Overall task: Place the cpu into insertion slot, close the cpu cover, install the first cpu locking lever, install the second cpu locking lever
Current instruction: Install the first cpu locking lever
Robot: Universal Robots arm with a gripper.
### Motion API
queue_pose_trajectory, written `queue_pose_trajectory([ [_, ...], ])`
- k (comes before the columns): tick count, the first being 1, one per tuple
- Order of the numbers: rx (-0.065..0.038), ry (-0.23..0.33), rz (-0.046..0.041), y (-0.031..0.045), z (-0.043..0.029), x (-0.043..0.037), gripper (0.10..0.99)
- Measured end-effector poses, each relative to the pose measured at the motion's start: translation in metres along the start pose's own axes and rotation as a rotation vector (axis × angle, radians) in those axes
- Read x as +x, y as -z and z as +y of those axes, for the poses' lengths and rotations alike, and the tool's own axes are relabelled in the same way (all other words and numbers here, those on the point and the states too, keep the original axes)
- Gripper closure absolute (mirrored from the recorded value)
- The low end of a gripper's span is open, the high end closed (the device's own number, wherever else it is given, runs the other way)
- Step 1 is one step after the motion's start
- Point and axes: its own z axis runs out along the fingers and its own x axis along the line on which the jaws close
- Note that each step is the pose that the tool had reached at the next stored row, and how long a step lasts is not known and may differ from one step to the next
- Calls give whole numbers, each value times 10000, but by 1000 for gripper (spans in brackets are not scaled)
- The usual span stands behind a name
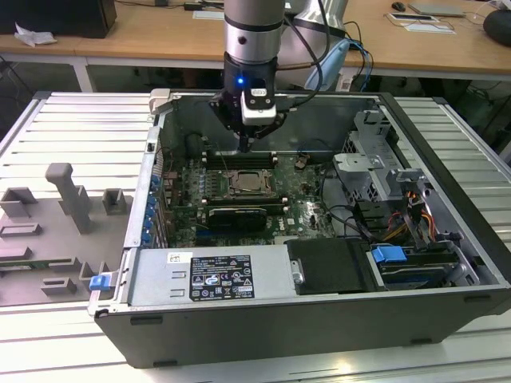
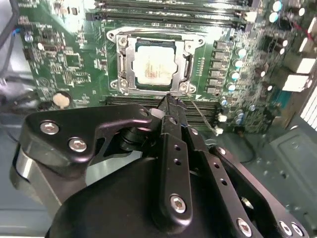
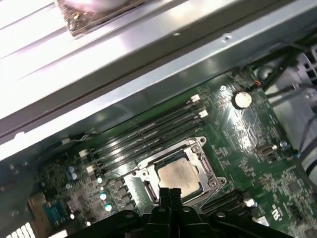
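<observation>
The cpu (image 2: 154, 63) lies flat in the insertion slot (image 2: 117, 37) on the green motherboard, its silvery-beige top facing up. The cpu cover (image 2: 122, 65), a silver frame, lies down around the chip. My gripper (image 2: 171, 101) is shut with nothing between its black fingers, and its tip hovers just off one edge of the socket. A thin metal lever rod (image 2: 204, 118) slants out beside the fingertips. From the exterior view, the gripper (image 1: 243, 148) hangs inside the open computer case just behind the cpu (image 1: 249, 183). The first wrist view has the cpu (image 3: 178, 173) just past the fingertips (image 3: 166, 194).
Long memory slots (image 2: 163, 16) run along both sides of the socket. A black graphics card (image 1: 235, 215) lies in front of it, and a power supply (image 1: 200, 275) and a drive cage (image 1: 375, 171) fill the case's front and right. Grey fixtures (image 1: 68, 199) stand at the exterior view's left.
</observation>
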Motion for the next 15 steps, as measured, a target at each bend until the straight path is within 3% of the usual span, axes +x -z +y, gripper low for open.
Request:
queue_pose_trajectory([
  [7, 35, 1461, 82, -1, 0, 0, 980],
  [15, 37, 1568, 88, -2, -9, 19, 980],
])
